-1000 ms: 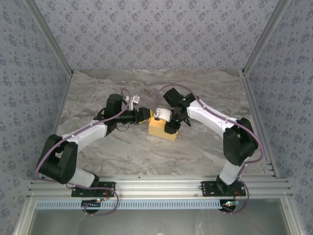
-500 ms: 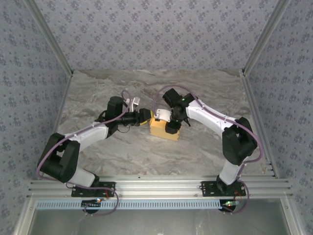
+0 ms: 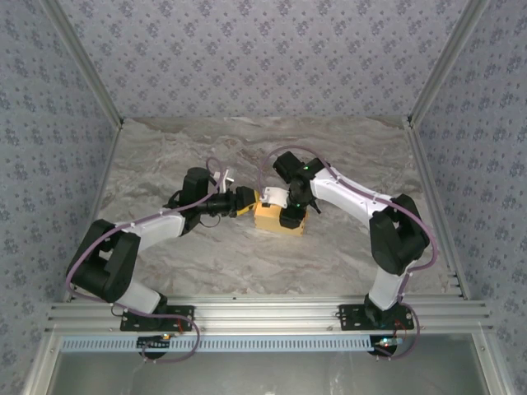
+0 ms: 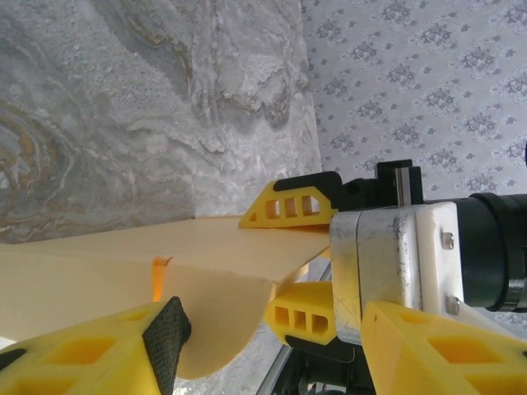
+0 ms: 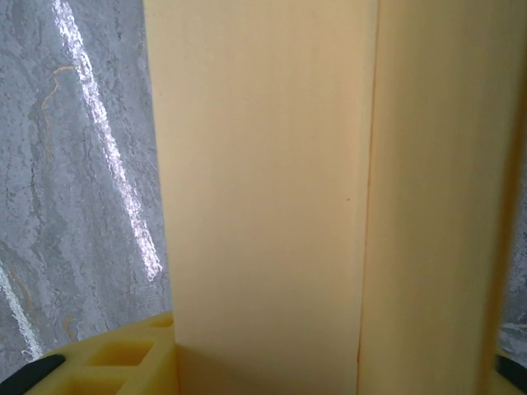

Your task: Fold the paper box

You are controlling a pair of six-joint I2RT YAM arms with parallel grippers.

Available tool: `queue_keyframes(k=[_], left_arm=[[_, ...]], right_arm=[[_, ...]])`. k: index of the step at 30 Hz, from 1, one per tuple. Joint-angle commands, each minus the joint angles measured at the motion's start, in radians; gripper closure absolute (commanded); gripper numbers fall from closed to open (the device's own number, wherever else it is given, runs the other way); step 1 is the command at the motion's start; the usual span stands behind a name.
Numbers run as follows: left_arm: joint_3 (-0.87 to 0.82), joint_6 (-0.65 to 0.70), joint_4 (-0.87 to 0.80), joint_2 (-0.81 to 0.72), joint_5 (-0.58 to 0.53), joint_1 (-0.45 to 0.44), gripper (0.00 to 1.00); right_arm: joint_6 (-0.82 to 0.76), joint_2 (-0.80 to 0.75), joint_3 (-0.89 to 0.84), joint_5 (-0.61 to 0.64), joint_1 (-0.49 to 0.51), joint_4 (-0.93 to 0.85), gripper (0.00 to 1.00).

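1. Left claw (image 3: 245, 202): jaws spread. Its wrist cam shows chunky yellow plastic fingers (image 4: 82, 360) with little rectangular cutouts, standing well apart. One carries a black textured pad (image 4: 167, 339) sitting right against a drooping flap of card. The other finger is off to the side, not touching the card.
2. The paper box (image 3: 268, 220) sits right at this claw's tips, wedged between the two claws. It's thin yellow-orange card, matte and smooth. One panel runs flat out ahead of the left claw, and the flap beside the pad bows down in a soft curve, with a small darker orange notch where they meet.
3. Right claw (image 3: 288, 218) is on the box's other side, reaching down onto it from the far side. In the left wrist cam its yellow fingers (image 4: 290, 206) sit one on each face of the flat panel. Honestly can't tell if they're actually squeezing it. Its own cam is up close to plain card with one crisp straight crease.
4. Under both claws there's a marble-look tabletop (image 3: 206, 255), grey-beige swirls, slightly glossy with a streak of glare. Bare surface runs out from the claws to either side, toward the arm bases and toward the back.
5. The edges are walls in blue-grey floral wallpaper (image 3: 263, 58) on three sides, with slanted aluminium posts (image 3: 82, 66) at the corners. A ribbed aluminium rail (image 3: 272, 311) runs along the near edge under the arm bases.
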Motion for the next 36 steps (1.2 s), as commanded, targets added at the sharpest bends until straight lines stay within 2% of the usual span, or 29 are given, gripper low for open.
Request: queue_keyframes(k=[1,4,8,12,14,16,18,21,24,26,28,30,31,33,36], left_arm=[[0.007,0.017,0.038,-0.019,0.084,-0.052,0.36],[0.018,0.070,-0.043,-0.037,0.060,-0.046,0.29],[-0.008,0.059,-0.011,-0.070,0.051,-0.010,0.22],[-0.046,0.070,-0.036,-0.135,0.014,0.069,0.12],[-0.058,0.120,-0.101,-0.191,-0.025,0.102,0.07],[-0.047,0.268,-0.285,-0.267,-0.139,0.108,0.04],[-0.067,0.382,-0.370,-0.331,-0.224,0.102,0.03],[-0.176,0.488,-0.267,-0.423,-0.245,0.072,0.01],[-0.265,0.620,-0.207,-0.523,-0.417,-0.040,0.01],[-0.286,0.665,-0.164,-0.571,-0.396,-0.055,0.01],[-0.333,0.759,-0.053,-0.614,-0.344,-0.078,0.01],[-0.381,0.930,0.030,-0.643,-0.330,-0.129,0.01],[-0.393,1.064,0.019,-0.657,-0.344,-0.168,0.01],[-0.394,1.233,-0.030,-0.664,-0.419,-0.231,0.01],[-0.396,1.314,0.015,-0.617,-0.429,-0.235,0.01]], right_arm=[[-0.003,0.022,-0.013,-0.047,0.009,0.072,0.53],[-0.019,0.004,-0.028,-0.058,0.009,0.092,0.54],[-0.043,-0.016,-0.044,-0.061,0.008,0.104,0.56],[-0.112,-0.031,-0.057,-0.104,0.009,0.073,0.58],[-0.183,-0.051,-0.071,-0.151,0.019,0.048,0.58],[-0.229,-0.070,-0.089,-0.184,0.033,0.039,0.58],[-0.236,-0.071,-0.093,-0.182,0.039,0.040,0.59],[-0.242,-0.054,-0.086,-0.142,0.034,0.032,0.59],[-0.221,-0.045,-0.072,-0.130,0.016,0.026,0.59],[-0.179,-0.048,-0.069,-0.132,0.007,0.048,0.59],[-0.137,-0.048,-0.069,-0.140,0.002,0.062,0.59],[-0.097,-0.045,-0.070,-0.135,-0.001,0.073,0.58],[-0.084,-0.042,-0.071,-0.127,-0.002,0.079,0.58],[-0.067,-0.033,-0.072,-0.102,-0.002,0.081,0.59],[-0.055,-0.029,-0.075,-0.082,-0.003,0.088,0.59]])
